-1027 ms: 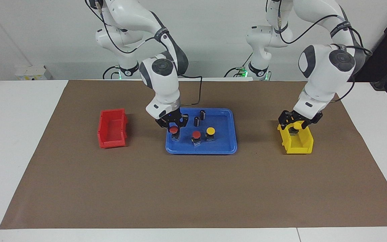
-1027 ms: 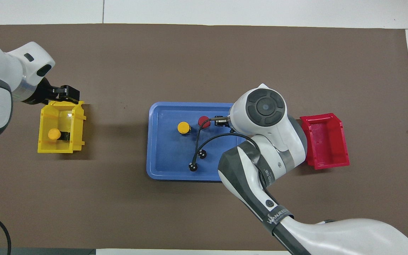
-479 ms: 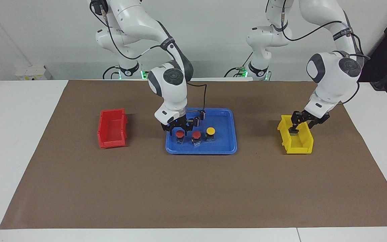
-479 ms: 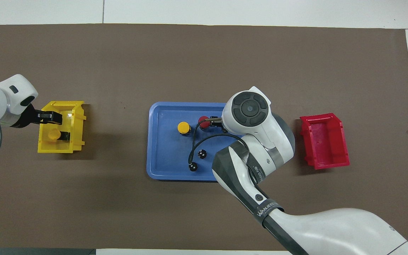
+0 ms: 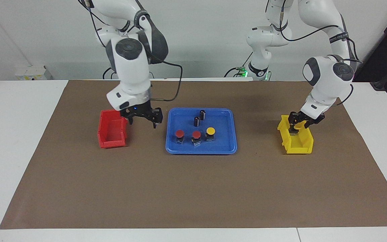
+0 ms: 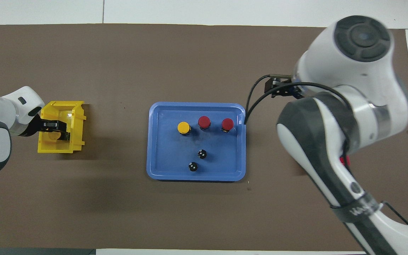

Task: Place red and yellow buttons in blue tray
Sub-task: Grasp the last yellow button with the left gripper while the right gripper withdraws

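Observation:
The blue tray (image 5: 201, 150) lies mid-table and shows in the overhead view (image 6: 151, 141) too. On it stand two red buttons (image 5: 179, 133) (image 5: 196, 135) and one yellow button (image 5: 210, 130), in a row (image 6: 227, 124) (image 6: 204, 122) (image 6: 183, 127). The other yellow button (image 6: 50, 135) lies in the yellow bin (image 5: 296, 144), partly hidden. My left gripper (image 5: 297, 123) is down in that bin, right over this button (image 6: 52, 125). My right gripper (image 5: 143, 118) is open and empty, raised over the mat between the red bin and the tray.
Two dark capless cylinders (image 5: 202, 114) (image 5: 196, 121) stand on the tray, nearer to the robots than the buttons. The small red bin (image 5: 112, 131) sits toward the right arm's end. In the overhead view the right arm covers most of it.
My right gripper let go of a red button on the tray, rose and swung away toward the red bin. My left gripper went down into the yellow bin over the yellow button.

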You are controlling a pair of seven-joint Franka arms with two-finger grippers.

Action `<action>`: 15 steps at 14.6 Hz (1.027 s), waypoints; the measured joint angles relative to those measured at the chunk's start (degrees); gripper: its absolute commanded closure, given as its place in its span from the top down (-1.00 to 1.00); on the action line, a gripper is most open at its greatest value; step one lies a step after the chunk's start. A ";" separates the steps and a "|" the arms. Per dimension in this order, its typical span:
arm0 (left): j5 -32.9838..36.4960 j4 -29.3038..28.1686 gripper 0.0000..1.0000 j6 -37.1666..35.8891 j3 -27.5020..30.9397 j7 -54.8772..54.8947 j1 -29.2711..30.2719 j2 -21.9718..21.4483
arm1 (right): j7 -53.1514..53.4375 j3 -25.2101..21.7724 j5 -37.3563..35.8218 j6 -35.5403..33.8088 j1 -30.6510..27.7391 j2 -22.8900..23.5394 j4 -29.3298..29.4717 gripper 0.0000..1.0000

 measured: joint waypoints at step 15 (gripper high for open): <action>-0.08 12.11 -0.97 -12.87 -0.63 -3.88 0.59 -0.10 | -27.11 -7.39 2.33 -18.57 -15.59 -7.14 5.43 1.00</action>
